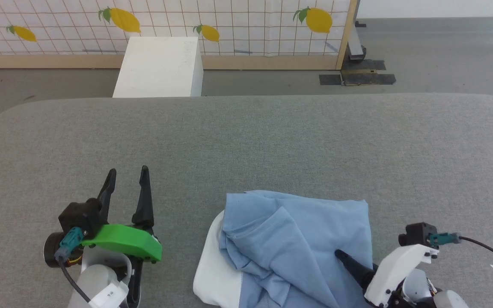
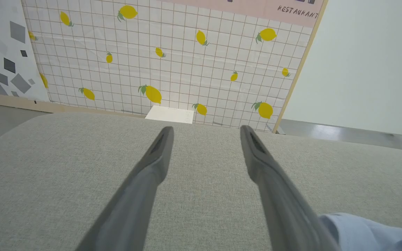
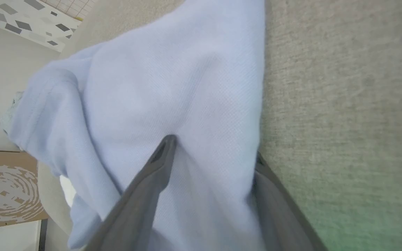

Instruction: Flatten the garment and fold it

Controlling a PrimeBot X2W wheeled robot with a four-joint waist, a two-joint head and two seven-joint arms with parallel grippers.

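The grey fabric-covered counter [image 1: 246, 137] with rounded far corners carries the crumpled light blue garment [image 1: 298, 239], lying at its near edge, right of centre.

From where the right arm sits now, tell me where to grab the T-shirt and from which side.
I'd take the garment by its straight right edge, coming in from the robot's right. That edge lies flat on the grey surface, while the left side is bunched in folds. The right tool straddles it, jaws open.

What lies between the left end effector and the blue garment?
Only a bare stretch of the grey surface. The head view shows the left end effector and the garment lying apart on it.
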